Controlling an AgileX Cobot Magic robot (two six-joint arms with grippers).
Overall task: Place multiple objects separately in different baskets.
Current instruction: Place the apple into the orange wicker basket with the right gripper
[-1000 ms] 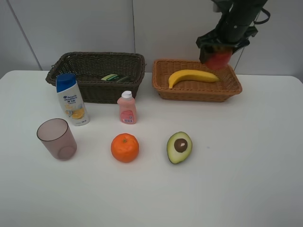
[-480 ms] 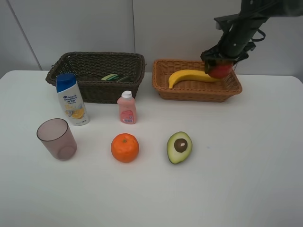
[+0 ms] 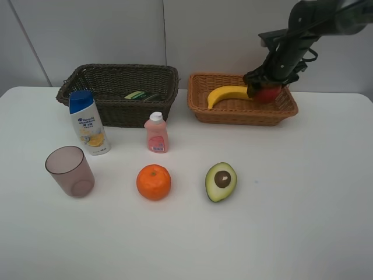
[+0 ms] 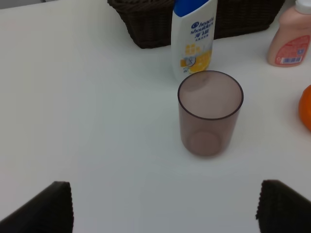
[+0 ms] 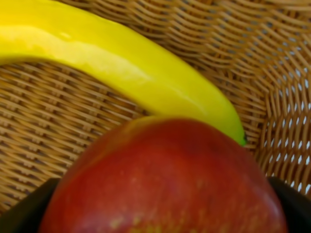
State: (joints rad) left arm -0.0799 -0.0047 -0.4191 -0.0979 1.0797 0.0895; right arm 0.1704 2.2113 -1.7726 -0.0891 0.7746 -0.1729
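My right gripper (image 3: 265,88) is shut on the red apple (image 3: 269,93) and holds it low inside the light tan basket (image 3: 242,112), beside the tip of the yellow banana (image 3: 232,93). The right wrist view shows the apple (image 5: 165,179) between the dark fingers (image 5: 24,208), just above the banana (image 5: 121,63) and the weave (image 5: 48,136). My left gripper (image 4: 165,208) is open and empty, short of the mauve cup (image 4: 210,114). The shampoo bottle (image 3: 87,121), pink bottle (image 3: 156,133), cup (image 3: 70,171), orange (image 3: 154,181) and halved avocado (image 3: 221,181) stand on the table. A green and dark thing lies in the dark brown basket (image 3: 76,88).
The white table (image 3: 291,204) ends at a wall behind the baskets. In the left wrist view the shampoo bottle (image 4: 194,36) stands just behind the cup, with the pink bottle (image 4: 290,39) and the orange (image 4: 306,107) at the frame's edge. The left arm is out of the exterior view.
My right gripper has come down with the apple from above the tan basket's far right corner into the basket, next to the banana's tip. Nothing else has moved.
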